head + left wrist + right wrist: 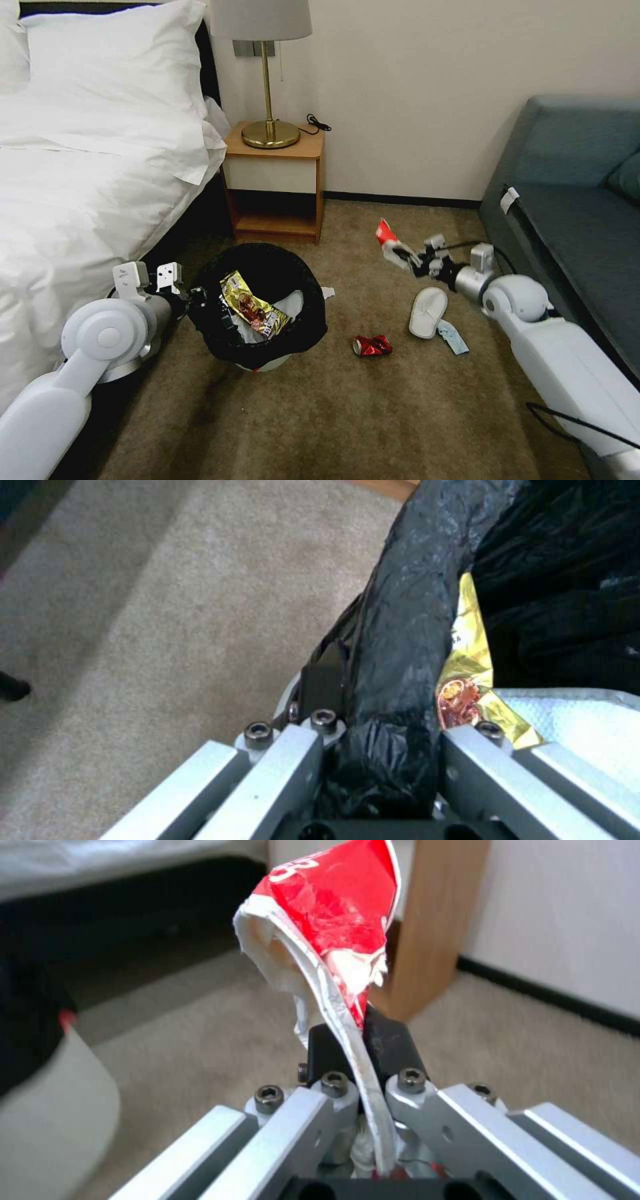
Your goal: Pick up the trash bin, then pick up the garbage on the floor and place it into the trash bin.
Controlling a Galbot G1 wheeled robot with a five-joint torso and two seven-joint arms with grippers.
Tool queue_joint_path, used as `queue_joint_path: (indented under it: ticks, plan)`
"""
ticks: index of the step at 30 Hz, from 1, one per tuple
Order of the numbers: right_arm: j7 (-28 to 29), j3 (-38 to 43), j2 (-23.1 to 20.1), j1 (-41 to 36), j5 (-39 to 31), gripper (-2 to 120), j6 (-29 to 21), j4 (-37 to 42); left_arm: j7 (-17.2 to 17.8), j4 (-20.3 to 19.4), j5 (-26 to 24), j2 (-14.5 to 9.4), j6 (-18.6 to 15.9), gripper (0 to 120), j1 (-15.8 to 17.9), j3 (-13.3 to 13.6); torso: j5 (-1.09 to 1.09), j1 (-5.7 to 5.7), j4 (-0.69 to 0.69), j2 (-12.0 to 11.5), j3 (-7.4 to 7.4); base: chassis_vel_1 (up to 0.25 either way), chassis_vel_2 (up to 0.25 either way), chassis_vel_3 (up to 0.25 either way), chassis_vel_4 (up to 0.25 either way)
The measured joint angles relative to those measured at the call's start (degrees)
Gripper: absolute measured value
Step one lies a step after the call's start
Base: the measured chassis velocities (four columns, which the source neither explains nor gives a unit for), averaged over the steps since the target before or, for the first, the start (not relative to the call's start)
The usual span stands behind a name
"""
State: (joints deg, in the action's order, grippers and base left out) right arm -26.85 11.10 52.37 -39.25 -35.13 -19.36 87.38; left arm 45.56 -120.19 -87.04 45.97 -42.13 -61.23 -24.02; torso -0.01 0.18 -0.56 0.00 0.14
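Note:
The trash bin [257, 303] has a glossy black bag over a pale base and is held off the carpet beside the bed. My left gripper [200, 303] is shut on its rim [400, 645]. Inside lie a gold wrapper [253, 312] and white tissue [587, 720]. My right gripper [412, 259] is shut on a red-and-white wrapper [388, 239], held above the carpet to the bin's right; the wrapper [333, 935] stands up between the black pads. On the floor lie a crushed red can [372, 345], a white slipper [428, 311] and a pale blue scrap [455, 337].
The white bed [80, 193] is on the left. A wooden nightstand [275, 183] with a brass lamp [268, 87] stands behind the bin. A dark teal sofa [573, 213] runs along the right. Open carpet lies in front.

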Motion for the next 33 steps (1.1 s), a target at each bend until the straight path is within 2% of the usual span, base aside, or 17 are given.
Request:
queue_joint_path:
  ticks: [18,33]
  plan:
    - [3.10,-5.19,1.44,4.15,-4.81,0,-4.64,15.68,0.33,-0.87,-0.70,0.67,0.00,3,-0.05,1.49,0.00,0.00,-0.01,0.00,0.00,0.000,0.000,0.000,0.000]
    - [3.72,-12.90,3.21,5.31,-4.88,0,-6.48,19.58,0.33,-1.43,-0.70,0.94,0.00,3,-0.02,2.30,0.01,0.00,-0.01,0.00,0.00,0.000,0.000,0.000,0.000]
